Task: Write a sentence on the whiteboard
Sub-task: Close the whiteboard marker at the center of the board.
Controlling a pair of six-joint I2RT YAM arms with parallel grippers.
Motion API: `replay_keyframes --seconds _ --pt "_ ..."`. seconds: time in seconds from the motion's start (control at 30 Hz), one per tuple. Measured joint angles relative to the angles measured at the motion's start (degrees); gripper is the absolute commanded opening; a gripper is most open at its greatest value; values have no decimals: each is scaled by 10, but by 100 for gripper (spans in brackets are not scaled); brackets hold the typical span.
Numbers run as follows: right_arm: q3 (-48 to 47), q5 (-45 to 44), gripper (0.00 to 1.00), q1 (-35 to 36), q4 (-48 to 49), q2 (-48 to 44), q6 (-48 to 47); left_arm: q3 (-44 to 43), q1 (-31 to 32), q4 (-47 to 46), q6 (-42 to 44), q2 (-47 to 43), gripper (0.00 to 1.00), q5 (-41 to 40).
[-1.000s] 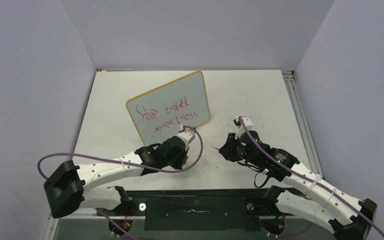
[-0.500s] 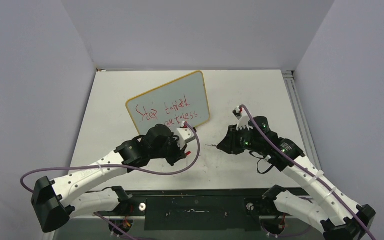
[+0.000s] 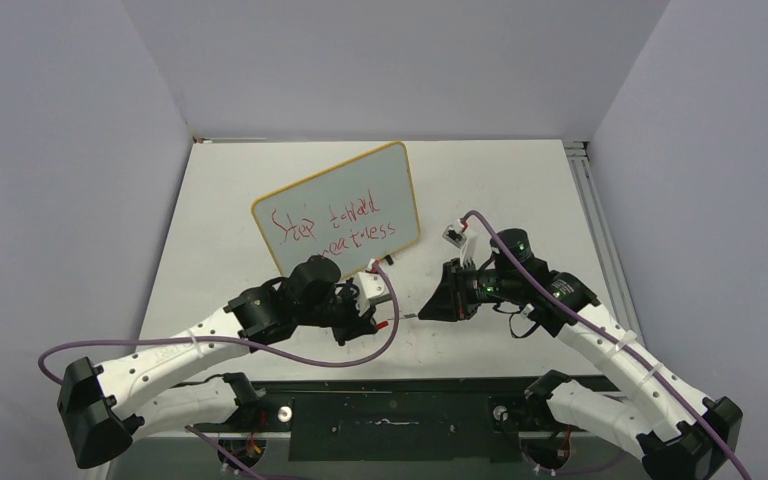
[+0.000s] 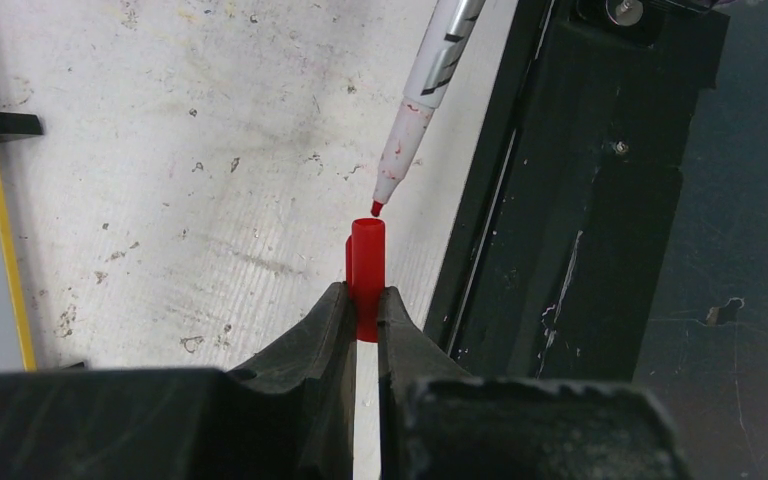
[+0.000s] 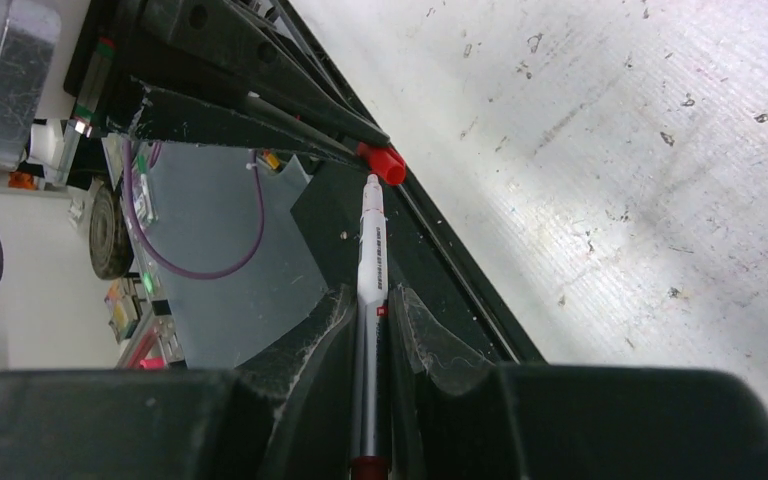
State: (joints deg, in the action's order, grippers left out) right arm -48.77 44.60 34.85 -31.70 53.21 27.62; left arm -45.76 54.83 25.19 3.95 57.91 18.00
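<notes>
The marker (image 4: pixel 434 72) lies just right of the cap (image 4: pixel 366 270), before the whiteboard (image 3: pixel 350 185).

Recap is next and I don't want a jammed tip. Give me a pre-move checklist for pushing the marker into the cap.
1. Cap gripped: left gripper jaws shut on the red cap, mouth toward the marker. ok
2. Marker gripped: right gripper jaws shut on the barrel, tip forward. ok
3. Tip at mouth: marker tip just short of the cap's mouth, not inside. ok
4. Axes in line: marker comes in tilted to the cap in the left wrist view. not ok
5. Writing done: the sentence on the whiteboard has its lower line partly hidden by the left arm. cannot tell
</notes>
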Motion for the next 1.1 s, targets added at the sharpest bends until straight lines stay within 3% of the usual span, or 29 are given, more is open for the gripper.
replay_keyframes --seconds 1.1 --pt "20 25 5 -8 -7 8 -32 4 4 1 10 -3 0 11"
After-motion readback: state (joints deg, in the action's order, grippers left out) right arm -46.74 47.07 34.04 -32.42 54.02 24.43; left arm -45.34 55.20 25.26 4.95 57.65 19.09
